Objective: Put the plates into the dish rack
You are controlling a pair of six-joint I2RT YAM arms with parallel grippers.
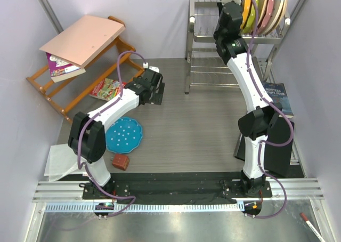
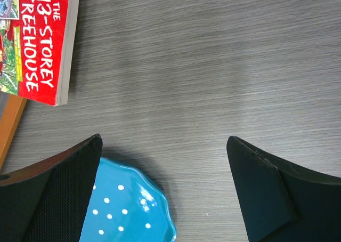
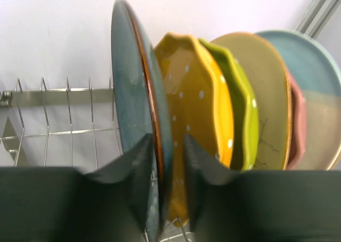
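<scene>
The chrome dish rack point(image 1: 213, 37) stands at the back right. In the right wrist view its top tier point(image 3: 53, 95) holds the dark grey-blue plate point(image 3: 130, 87), the orange plate point(image 3: 186, 93) and the lime green plate point(image 3: 242, 109), all on edge. My right gripper point(image 3: 168, 146) straddles the dark plate's rim. Its left finger lies against the rim and a narrow gap shows on the right. The blue dotted plate point(image 1: 123, 135) lies flat on the table and also shows in the left wrist view point(image 2: 128, 210). My left gripper point(image 2: 165, 151) is open and empty, above the table just beyond it.
Plain cream point(image 3: 266, 93) and pale blue and pink point(image 3: 319, 109) plates fill the rack's right end. A slanted wooden shelf point(image 1: 69, 77) stands at the back left, with a red book point(image 2: 42, 45) beside it. A brown block point(image 1: 120, 161) and a white cloth point(image 1: 58, 162) lie front left; a dark book point(image 1: 281, 98) lies at the right.
</scene>
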